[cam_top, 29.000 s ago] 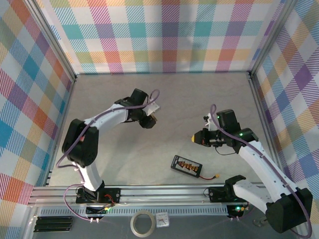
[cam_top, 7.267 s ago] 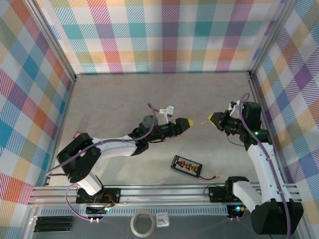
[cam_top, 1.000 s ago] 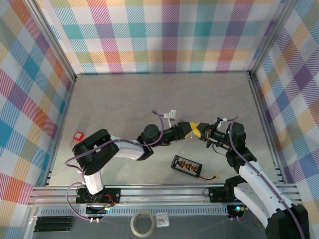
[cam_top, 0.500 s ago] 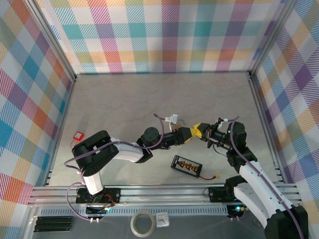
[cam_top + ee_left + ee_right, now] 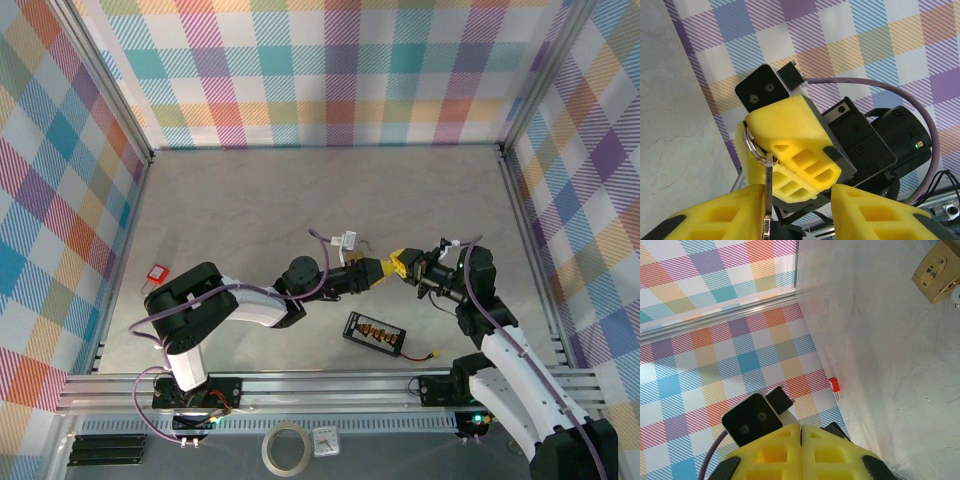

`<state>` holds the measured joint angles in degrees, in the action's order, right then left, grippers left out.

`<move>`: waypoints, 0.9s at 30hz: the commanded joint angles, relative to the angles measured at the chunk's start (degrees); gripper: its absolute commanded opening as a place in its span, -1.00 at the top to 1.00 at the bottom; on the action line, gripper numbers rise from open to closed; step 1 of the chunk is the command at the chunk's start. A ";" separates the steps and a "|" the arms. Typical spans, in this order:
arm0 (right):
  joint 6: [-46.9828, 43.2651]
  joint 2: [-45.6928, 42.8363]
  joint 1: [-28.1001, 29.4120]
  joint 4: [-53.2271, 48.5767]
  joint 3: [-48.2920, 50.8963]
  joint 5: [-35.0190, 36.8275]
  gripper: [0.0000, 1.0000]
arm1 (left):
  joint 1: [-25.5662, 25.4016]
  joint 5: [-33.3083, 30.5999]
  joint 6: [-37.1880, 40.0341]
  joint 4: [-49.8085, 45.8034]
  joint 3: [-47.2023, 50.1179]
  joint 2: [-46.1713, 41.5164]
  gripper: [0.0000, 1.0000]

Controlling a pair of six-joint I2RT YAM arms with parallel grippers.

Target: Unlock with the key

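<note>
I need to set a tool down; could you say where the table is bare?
Bare: the far half of the table, by the back wall. Crowded: the centre, where the left gripper and right gripper meet at the key, plus the black board nearer.

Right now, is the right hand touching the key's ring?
Touching. The left wrist view shows the key ring pinched in the seam of the right hand, with the key hanging below it.

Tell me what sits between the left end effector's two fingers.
The key, dangling from the shut right end effector and hanging nearer one finger than the other; the left wrist view shows it.
</note>
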<state>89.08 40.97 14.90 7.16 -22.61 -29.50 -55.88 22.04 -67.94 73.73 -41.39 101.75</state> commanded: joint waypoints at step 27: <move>-2.91 -6.35 -1.89 -6.93 1.03 0.78 1.00 | -0.25 1.48 0.34 3.52 1.26 2.04 0.85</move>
<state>87.37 36.07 13.39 1.74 -22.15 -28.88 -56.12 22.41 -68.16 74.00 -40.66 103.24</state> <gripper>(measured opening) 0.065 0.084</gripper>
